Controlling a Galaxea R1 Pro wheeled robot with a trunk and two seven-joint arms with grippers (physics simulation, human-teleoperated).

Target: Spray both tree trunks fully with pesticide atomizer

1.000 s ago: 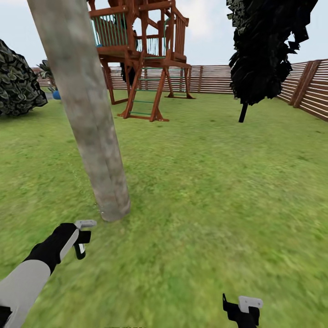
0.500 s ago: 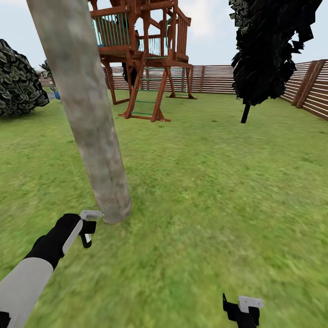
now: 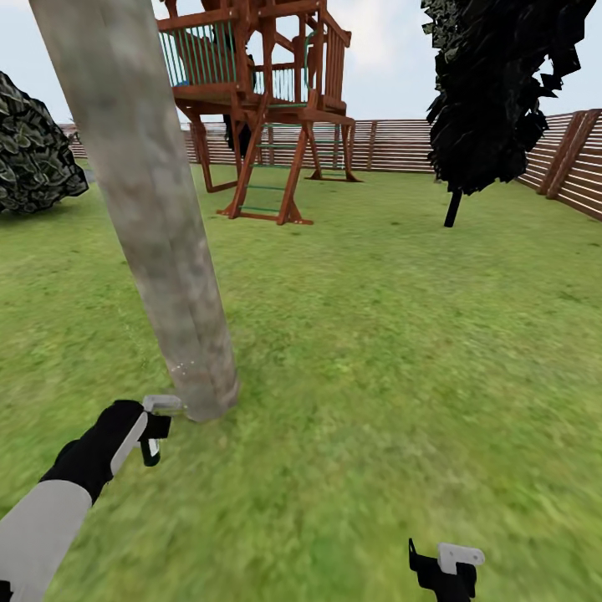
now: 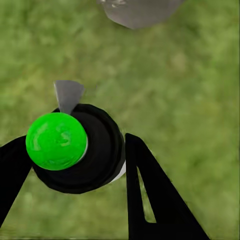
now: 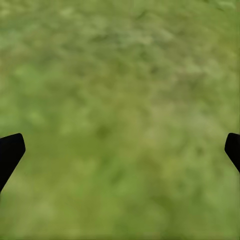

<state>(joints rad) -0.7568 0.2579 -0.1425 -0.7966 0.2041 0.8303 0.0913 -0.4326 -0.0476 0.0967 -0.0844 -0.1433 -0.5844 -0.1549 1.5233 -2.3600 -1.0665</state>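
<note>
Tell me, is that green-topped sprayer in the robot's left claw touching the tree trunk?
No. In the head view the gripper's grey part meets the trunk base visually; the left wrist view shows grass between the atomizer and the trunk.

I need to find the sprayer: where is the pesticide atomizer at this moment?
The pesticide atomizer is held between the fingers of the left gripper, low on the head view's left, close to the base of the tree trunk, above the grass.

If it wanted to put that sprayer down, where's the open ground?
Open grass stretches between the tree trunk, the wooden play tower and the dark conifer. It is tight where the left gripper holds the atomizer by the trunk's base.
</note>
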